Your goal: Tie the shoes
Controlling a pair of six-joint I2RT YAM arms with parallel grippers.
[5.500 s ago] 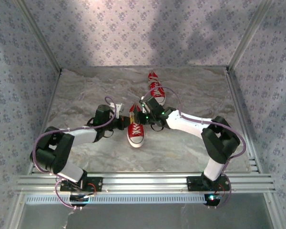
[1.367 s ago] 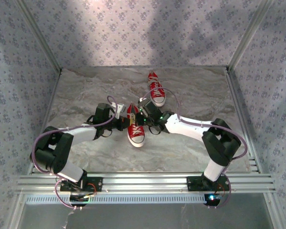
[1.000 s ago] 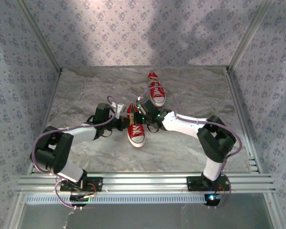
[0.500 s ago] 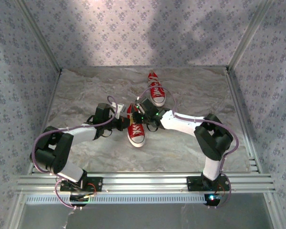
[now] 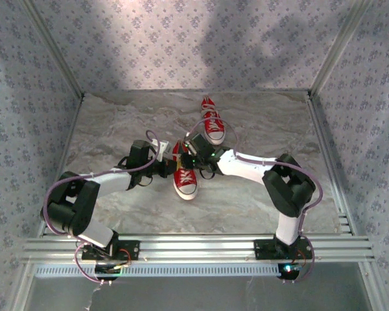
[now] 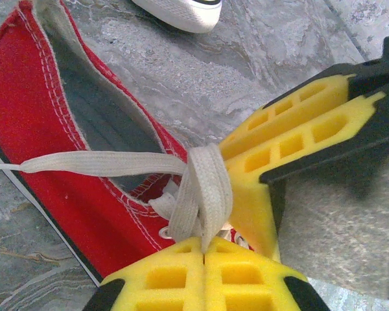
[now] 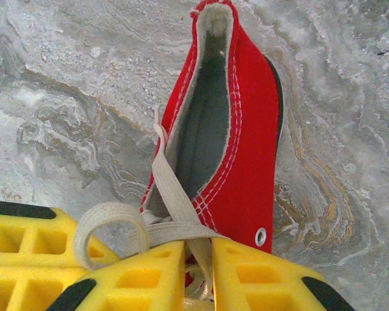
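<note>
Left of centre on the marble table, the left gripper has its yellow fingers pressed tight together on a loop of white lace. Just to its right lies the near shoe, toe toward the bottom of the frame, its laced top between the two grippers. The right gripper sits at the shoe's right side, its jaws a narrow slit with lace strands running through. Whether they pinch the lace cannot be told. The far shoe lies up and right of centre, toe pointing down.
</note>
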